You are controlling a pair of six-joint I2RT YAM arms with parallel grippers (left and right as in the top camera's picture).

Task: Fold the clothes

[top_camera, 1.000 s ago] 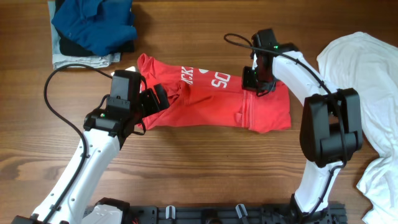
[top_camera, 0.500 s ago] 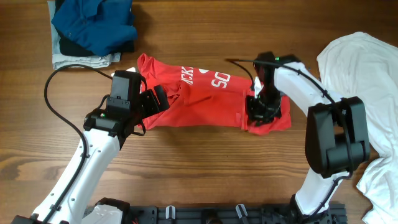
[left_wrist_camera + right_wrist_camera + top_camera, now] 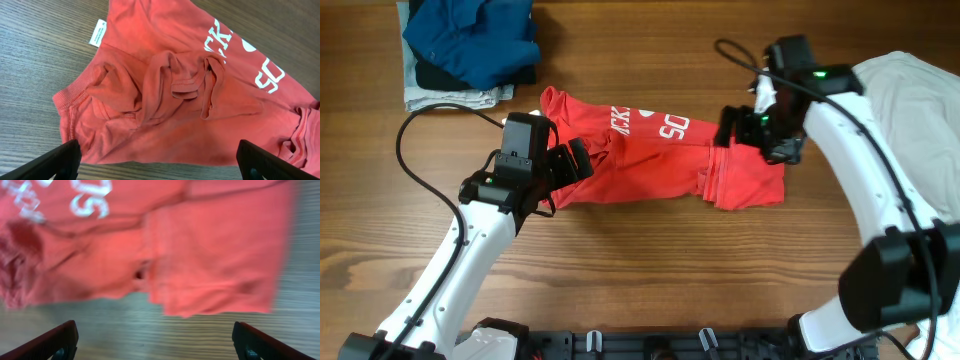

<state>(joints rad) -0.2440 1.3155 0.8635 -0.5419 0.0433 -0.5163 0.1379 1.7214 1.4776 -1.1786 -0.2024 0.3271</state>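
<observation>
where it lies bunched at the middle of the table (image 3: 650, 270), the red t-shirt (image 3: 660, 165) shows white lettering. the left tool (image 3: 578, 160) hangs over its crumpled collar end, fingers apart, empty; the right tool (image 3: 738, 128) hovers above the folded end, likewise spread. a white shirt (image 3: 910, 110) lies at the table's right side, a blue pile (image 3: 470, 40) at the far left.

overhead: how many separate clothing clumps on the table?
3. Red T-shirt at centre, half folded; white shirt at the right edge, partly cut off by the frame; blue-topped stack at top left, which may hide more garments underneath.
</observation>
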